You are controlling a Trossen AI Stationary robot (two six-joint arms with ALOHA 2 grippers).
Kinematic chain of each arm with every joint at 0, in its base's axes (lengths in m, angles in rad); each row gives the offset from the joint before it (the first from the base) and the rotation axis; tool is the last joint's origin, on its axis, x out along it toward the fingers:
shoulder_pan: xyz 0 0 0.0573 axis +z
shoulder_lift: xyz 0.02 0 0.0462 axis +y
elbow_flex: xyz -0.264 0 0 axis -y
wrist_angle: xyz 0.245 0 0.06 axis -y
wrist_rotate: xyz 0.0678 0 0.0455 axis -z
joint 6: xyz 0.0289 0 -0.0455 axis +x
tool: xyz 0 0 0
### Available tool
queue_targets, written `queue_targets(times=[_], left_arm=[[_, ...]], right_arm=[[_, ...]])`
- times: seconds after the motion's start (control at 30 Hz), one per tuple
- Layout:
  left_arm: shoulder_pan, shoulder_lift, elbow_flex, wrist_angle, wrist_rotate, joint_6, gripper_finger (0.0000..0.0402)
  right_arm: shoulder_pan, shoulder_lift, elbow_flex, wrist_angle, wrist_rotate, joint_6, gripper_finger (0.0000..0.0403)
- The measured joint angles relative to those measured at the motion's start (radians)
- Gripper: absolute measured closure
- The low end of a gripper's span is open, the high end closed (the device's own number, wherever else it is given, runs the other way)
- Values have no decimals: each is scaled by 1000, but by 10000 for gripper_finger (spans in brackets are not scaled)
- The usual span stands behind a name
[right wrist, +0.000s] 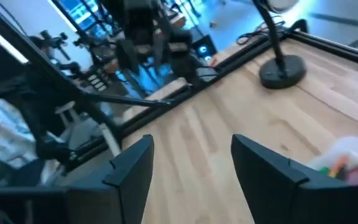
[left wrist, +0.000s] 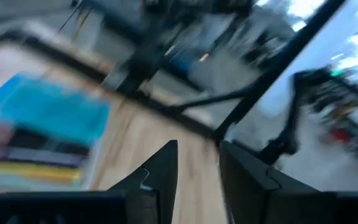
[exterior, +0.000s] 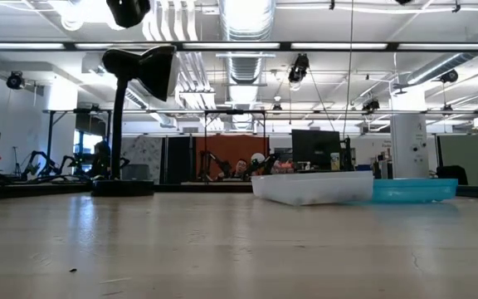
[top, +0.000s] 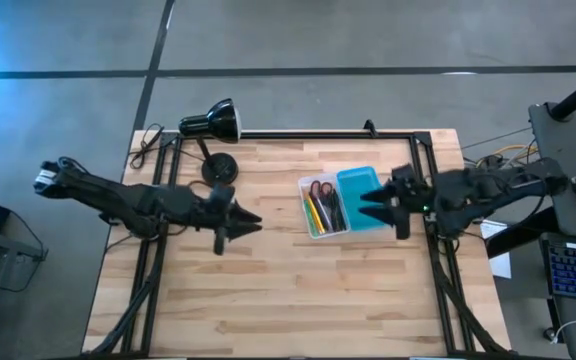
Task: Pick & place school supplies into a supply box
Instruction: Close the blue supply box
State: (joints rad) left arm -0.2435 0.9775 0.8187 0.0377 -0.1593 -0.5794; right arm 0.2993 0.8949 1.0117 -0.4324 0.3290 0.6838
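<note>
The supply box (top: 340, 203) lies open on the table right of centre. Its clear half (top: 322, 209) holds red-handled scissors (top: 319, 189) and several pens, and its teal half (top: 362, 192) lies beside it. In the low view the box (exterior: 351, 188) rests flat on the tabletop. My right gripper (top: 370, 204) hovers open at the teal half's right side, above the table. My left gripper (top: 254, 222) hovers left of the box, its fingers (left wrist: 166, 163) a little apart and empty. The left wrist view shows the box (left wrist: 47, 111) blurred.
A black desk lamp (top: 213, 122) stands at the table's far left, its round base (top: 220, 167) on the wood; it also shows in the low view (exterior: 131, 83). A black frame runs along the table's edges (top: 298, 135). Bare wood lies in front of the box (top: 298, 290).
</note>
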Motion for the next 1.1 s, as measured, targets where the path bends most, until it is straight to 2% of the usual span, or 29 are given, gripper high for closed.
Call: queue_targets(times=[0.1,0.23,0.3,0.4,0.5,0.63,0.7,0.77,0.83,0.87,0.93,1.03,1.1], left_arm=[[21,-65,-112,130,50,19,300],[22,-123,-233,285,46,-26,300],[31,-124,-253,307,26,-78,300],[58,-79,-235,248,-18,-156,300],[65,-16,-185,242,-21,-133,300],[64,58,-85,266,-7,-157,300],[66,94,-41,263,54,-121,300],[66,130,0,202,56,-109,300],[70,163,43,68,36,-121,300],[77,180,60,-14,21,-124,301],[89,223,88,-142,-5,-145,302],[108,278,92,-218,-6,-193,302],[122,321,88,-207,21,-216,302]], right_arm=[[104,-18,-139,143,136,34,197],[133,-25,-284,350,150,55,197],[107,-31,-313,322,174,168,197],[41,-38,-317,252,194,305,197],[4,-51,-280,308,176,231,197],[-5,-47,-243,533,289,123,197],[-7,-45,-234,676,305,22,197],[-6,-32,-226,796,310,-107,197],[-4,-28,-217,795,374,-166,201],[-5,-26,-202,725,427,-157,205],[-33,-47,-160,374,499,-2,214],[-83,-45,-85,-351,468,593,227],[-86,-21,-63,-731,420,908,238]])
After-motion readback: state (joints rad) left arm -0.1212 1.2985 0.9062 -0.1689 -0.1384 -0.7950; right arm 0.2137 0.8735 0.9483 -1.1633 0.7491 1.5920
